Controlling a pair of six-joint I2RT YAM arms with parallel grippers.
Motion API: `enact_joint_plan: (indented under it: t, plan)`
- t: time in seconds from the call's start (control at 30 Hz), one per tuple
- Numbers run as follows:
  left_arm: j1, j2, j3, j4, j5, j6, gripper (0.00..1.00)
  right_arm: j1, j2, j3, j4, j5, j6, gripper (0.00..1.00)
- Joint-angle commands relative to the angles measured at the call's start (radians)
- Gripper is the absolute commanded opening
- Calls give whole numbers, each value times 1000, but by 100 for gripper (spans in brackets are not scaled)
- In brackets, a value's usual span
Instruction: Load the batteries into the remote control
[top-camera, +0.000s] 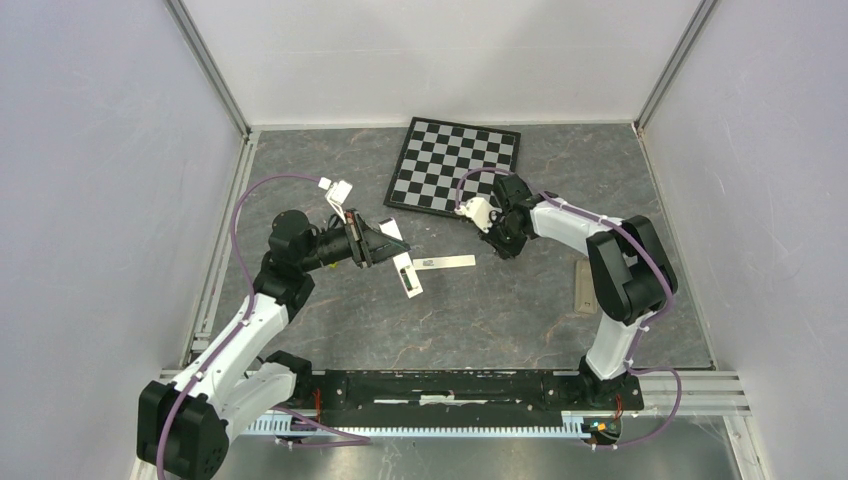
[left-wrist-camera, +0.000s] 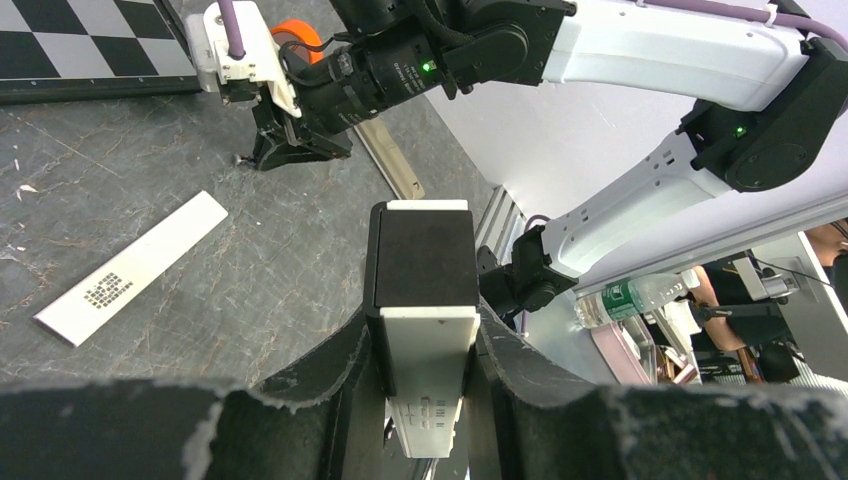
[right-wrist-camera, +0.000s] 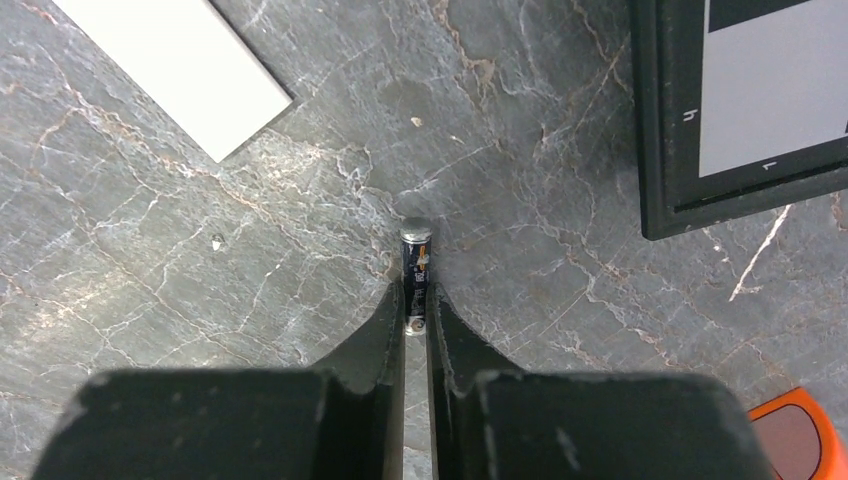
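Observation:
My left gripper (top-camera: 383, 245) (left-wrist-camera: 422, 345) is shut on the remote control (left-wrist-camera: 420, 300), a white handset with a dark screen end, and holds it above the table; the remote also shows in the top view (top-camera: 408, 274). My right gripper (top-camera: 498, 243) (right-wrist-camera: 415, 305) points down at the table and is shut on one battery (right-wrist-camera: 415, 262), a slim dark cylinder with a metal tip that sticks out past the fingertips. The battery is hidden in the top view. Other batteries are out of view.
A thin white strip (top-camera: 445, 262) (left-wrist-camera: 130, 268) (right-wrist-camera: 180, 70) lies flat between the arms. A chessboard (top-camera: 455, 165) (right-wrist-camera: 740, 100) lies at the back. A cream block (top-camera: 585, 288) (left-wrist-camera: 390, 165) and an orange cap (right-wrist-camera: 795, 440) (left-wrist-camera: 300, 35) are to the right.

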Motion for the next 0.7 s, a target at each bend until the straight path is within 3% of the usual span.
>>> enact_joint_plan:
  t: [0.0,0.2,0.47,0.67]
  plan:
    - [6,1,35,41,-11,-2,2,-6,25,6,-13,36,36,9]
    - [6,12,-17,53,-145,-66,2,9,-73,-21,105,-58,132,7]
    - [6,51,-103,69,-345,-138,2,92,-311,-204,378,-185,376,7]
    - [6,70,-169,198,-367,-205,2,191,-435,-247,479,-169,639,8]
